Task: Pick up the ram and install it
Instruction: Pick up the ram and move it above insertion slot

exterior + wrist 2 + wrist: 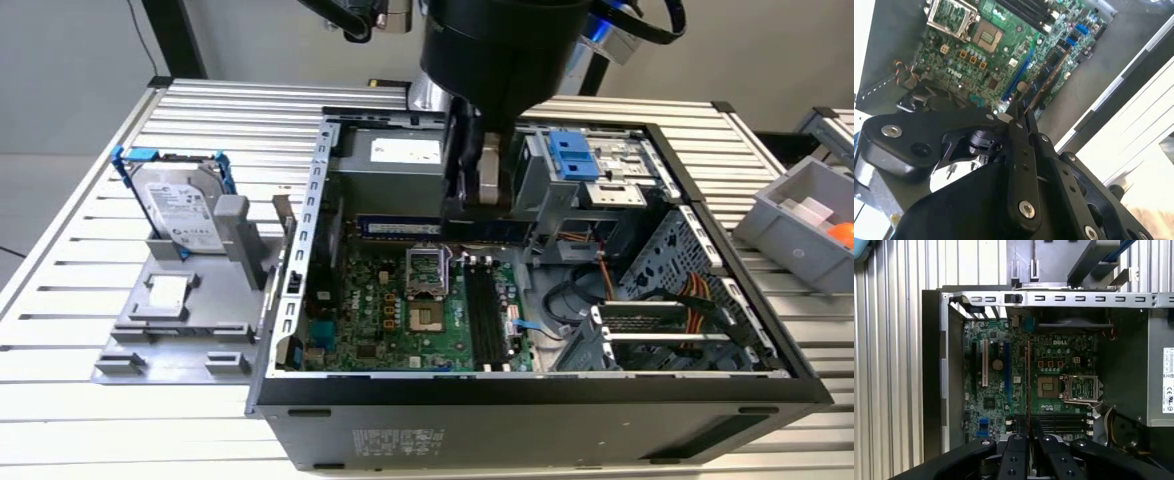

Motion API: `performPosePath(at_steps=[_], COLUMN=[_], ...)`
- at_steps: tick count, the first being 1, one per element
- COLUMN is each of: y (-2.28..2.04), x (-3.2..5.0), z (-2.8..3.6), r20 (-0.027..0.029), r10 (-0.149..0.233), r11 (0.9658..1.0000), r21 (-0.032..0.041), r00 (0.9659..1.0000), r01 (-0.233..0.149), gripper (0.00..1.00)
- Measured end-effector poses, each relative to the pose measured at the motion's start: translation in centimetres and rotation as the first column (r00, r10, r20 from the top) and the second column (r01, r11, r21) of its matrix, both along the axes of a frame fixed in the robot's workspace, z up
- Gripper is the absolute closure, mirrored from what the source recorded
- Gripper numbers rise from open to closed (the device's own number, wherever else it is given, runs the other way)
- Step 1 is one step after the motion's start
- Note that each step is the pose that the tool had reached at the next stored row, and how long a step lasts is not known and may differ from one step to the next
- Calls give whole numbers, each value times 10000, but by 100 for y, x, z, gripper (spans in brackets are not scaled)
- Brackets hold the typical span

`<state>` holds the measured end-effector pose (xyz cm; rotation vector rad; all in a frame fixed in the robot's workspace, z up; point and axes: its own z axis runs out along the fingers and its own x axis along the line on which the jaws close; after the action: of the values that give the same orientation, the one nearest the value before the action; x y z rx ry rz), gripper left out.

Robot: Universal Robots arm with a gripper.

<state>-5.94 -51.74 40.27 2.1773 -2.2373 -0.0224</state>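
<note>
Second wrist view: ram (1048, 76) clamped near its middle by gripper (1021, 114), projecting straight out beyond its tips, suspended over green motherboard (966, 70).

Foreground: the black metal gripper (1021, 112), with its two flat, bolted fingers (1017, 150) pressed close together at the centre of the frame. Clamped between the fingertips is the ram (1048, 72), a long, thin, dark circuit-board stick seen nearly edge-on and extending away from the gripper.

Background: the large green motherboard (969, 70). It carries a square processor socket (986, 36), a silver hinged socket frame (951, 14) just beside that socket, and a long blue expansion slot (1019, 70) running alongside the ram.

Beyond the motherboard: the grey sheet-metal case wall (1099, 85), then a white ribbed table surface (1149, 115).
</note>
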Motion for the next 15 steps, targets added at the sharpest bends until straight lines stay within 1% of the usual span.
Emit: performPosePath(at_steps=[1,2,3,4,10,15], y=[9,18,25,30,49,101], x=[1,4,12,18,40,68], z=[0,-2,-3,-5,-13,-14], r20=[113,173,196,206,209,225], r10=[0,-13,-39,-81,-533,-649], r11=[10000,10000,10000,9999,9985,9979], r21=[-22,-44,-59,-65,-65,-63], r00=[9999,9998,9998,9998,9984,9976], r01=[0,14,40,83,535,651], gripper=[100,100,100,100,100,100])
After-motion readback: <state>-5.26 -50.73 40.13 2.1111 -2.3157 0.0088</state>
